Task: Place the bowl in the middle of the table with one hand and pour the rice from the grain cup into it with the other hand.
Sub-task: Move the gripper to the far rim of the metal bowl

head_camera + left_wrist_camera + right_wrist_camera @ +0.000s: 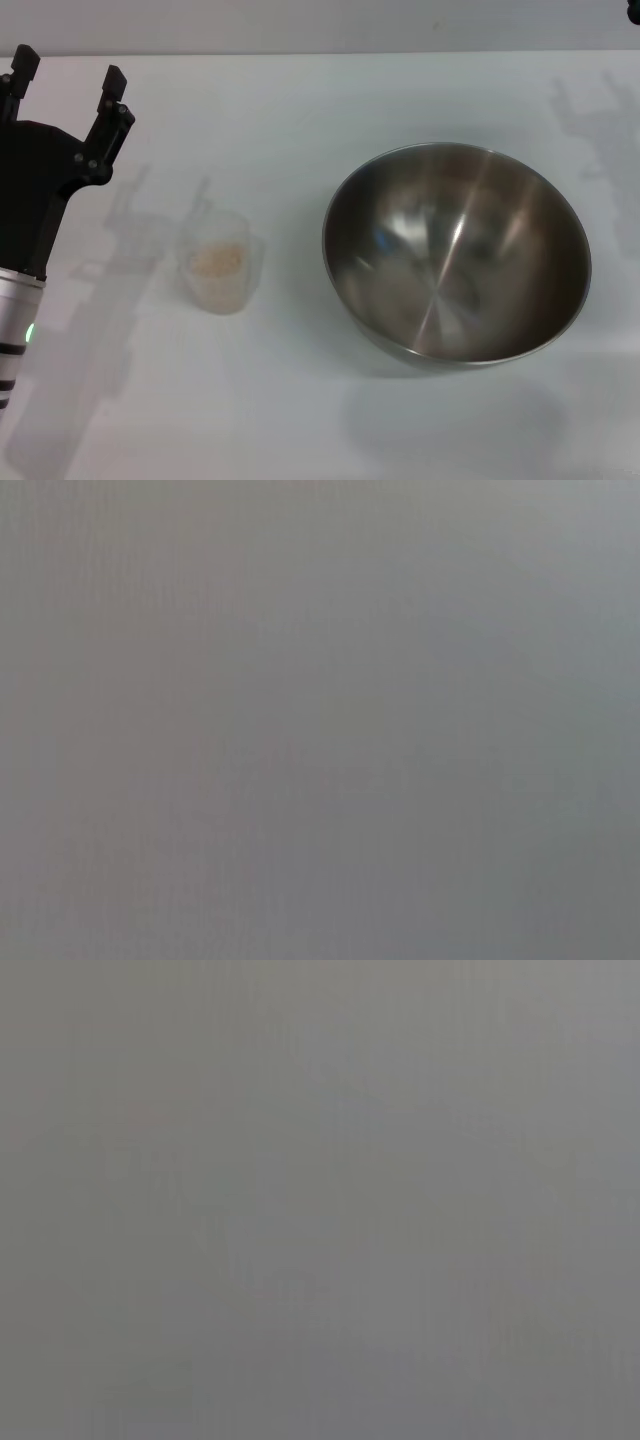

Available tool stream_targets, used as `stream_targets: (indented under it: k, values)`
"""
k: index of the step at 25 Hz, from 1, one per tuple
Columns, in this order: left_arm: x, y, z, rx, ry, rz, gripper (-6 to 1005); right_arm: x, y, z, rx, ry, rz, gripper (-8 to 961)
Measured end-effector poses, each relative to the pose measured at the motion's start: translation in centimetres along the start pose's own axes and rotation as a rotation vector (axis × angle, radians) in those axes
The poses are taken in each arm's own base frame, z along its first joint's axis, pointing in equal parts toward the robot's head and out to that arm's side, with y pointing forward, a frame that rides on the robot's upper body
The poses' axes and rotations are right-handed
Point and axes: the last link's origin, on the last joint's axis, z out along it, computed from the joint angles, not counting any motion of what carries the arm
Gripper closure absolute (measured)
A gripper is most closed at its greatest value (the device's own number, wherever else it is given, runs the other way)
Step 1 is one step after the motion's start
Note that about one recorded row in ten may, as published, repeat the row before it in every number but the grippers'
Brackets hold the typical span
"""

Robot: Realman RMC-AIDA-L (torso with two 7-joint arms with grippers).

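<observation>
The steel bowl (pixel 456 252) stands empty on the white table (pixel 300 400), right of centre. The clear grain cup (pixel 219 262) stands upright left of it, holding a little rice (pixel 218 260). My left gripper (pixel 68 78) is at the far left, behind and left of the cup, well apart from it, its two black fingers spread open and empty. Only a dark speck of the right arm (pixel 634 8) shows at the top right corner. Both wrist views show plain grey with nothing to make out.
The table's far edge (pixel 320 52) runs along the top of the head view. Arm shadows lie on the table near the cup and at the far right.
</observation>
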Motion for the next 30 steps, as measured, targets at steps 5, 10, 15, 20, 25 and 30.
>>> stream_targets:
  k: [5, 10, 15, 20, 25, 30]
  values:
    - [0.0, 0.0, 0.1, -0.002, -0.001, 0.000, 198, -0.1, 0.0, 0.1, -0.001, -0.008, -0.056, 258]
    - [-0.1, 0.0, 0.1, -0.001, -0.002, 0.002, 199, -0.5, 0.1, 0.2, -0.003, -0.030, -0.087, 259]
    - [-0.1, 0.0, 0.1, -0.004, -0.003, 0.004, 200, -1.3, 0.2, -0.3, 0.002, -0.094, -0.246, 258]
    - [0.0, 0.1, -0.1, -0.008, -0.002, 0.003, 201, -2.6, 0.6, -0.1, 0.015, -0.172, -0.407, 258]
    - [0.0, 0.1, -0.4, -0.005, -0.003, 0.003, 202, -3.2, 0.9, 1.5, 0.024, -0.146, -0.355, 259]
    - [0.0, 0.0, -0.7, -0.001, -0.006, -0.001, 203, -3.5, 2.1, 4.5, -0.010, 0.037, -0.130, 259]
